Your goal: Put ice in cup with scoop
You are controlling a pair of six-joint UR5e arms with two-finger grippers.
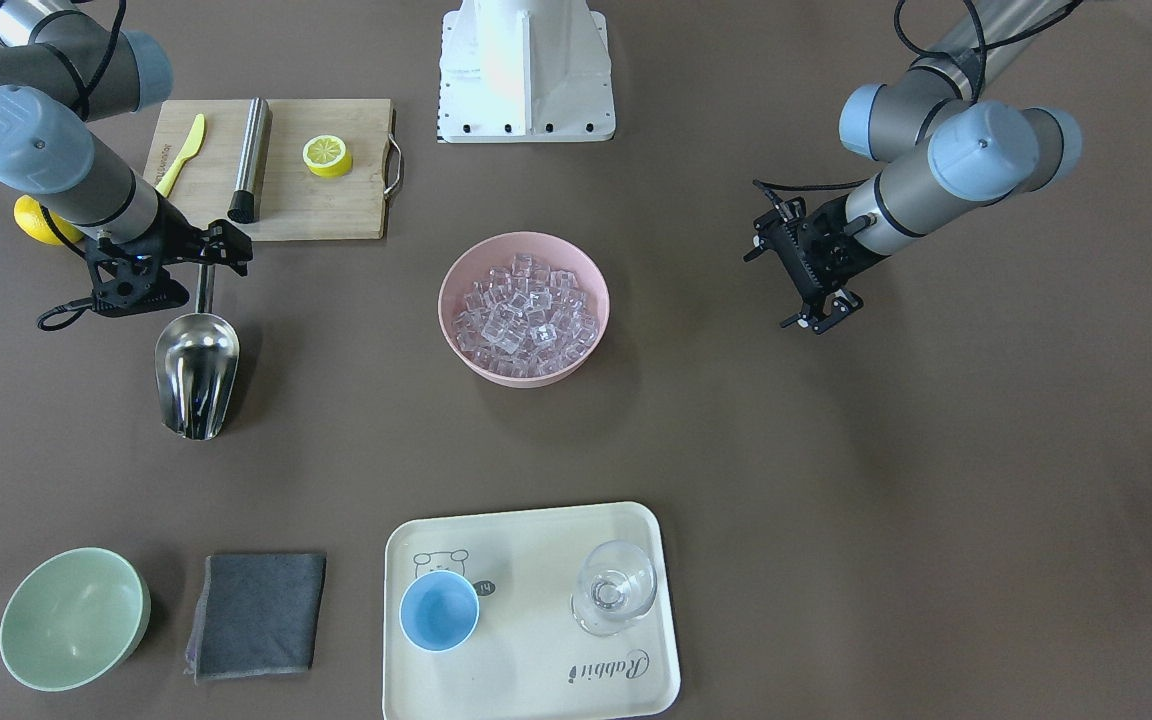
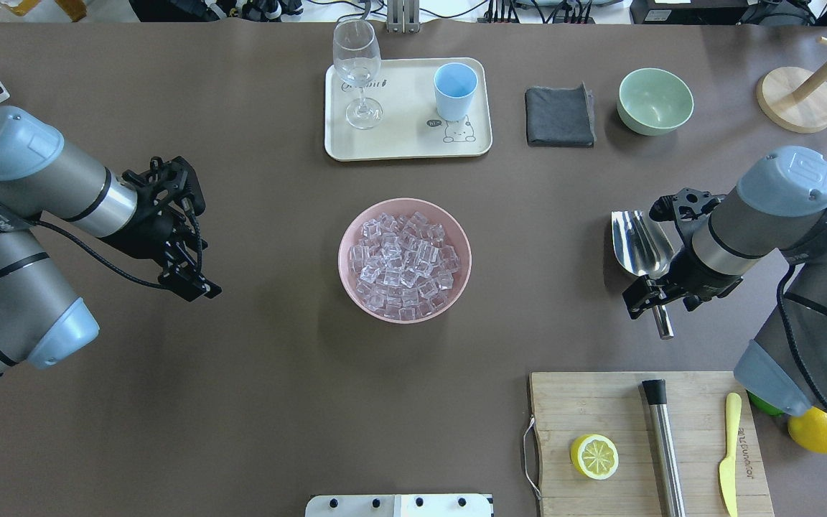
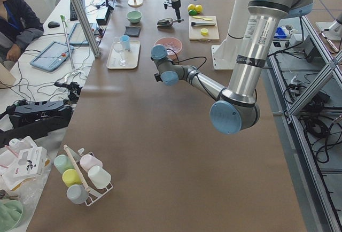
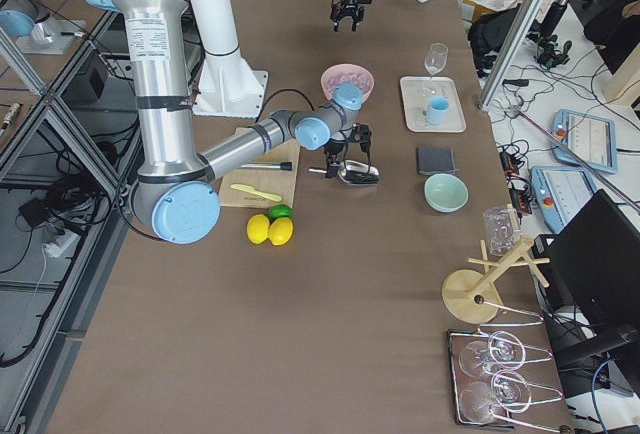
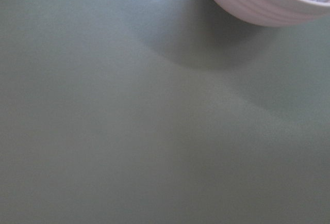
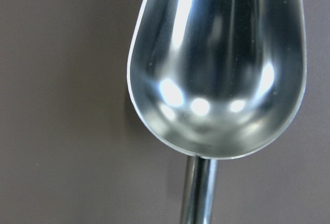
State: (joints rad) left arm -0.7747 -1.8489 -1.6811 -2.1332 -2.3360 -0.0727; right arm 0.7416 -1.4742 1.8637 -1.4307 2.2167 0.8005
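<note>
On the robot's right, the right gripper [image 2: 661,301] straddles the handle of the scoop [image 2: 639,244], its grip not discernible; the left gripper [image 2: 194,230] hangs wide open; ice [image 2: 403,262] fills the bowl [image 2: 342,260]; the cup [image 2: 455,90] stands on the tray [image 2: 399,136].

place: robotics lab | signs: aluminium frame post [image 3: 80,13], loose cables [image 3: 21,90], seated operator [image 3: 16,13], tablet [image 3: 53,55]

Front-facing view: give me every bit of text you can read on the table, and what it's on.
"Rabbit": script lettering on the cream tray, near the wine glass.
"hi": small speech bubble printed on that tray, beside the blue cup.
Bamboo cutting board: a line of print beside the yellow knife, too small to read.
</note>
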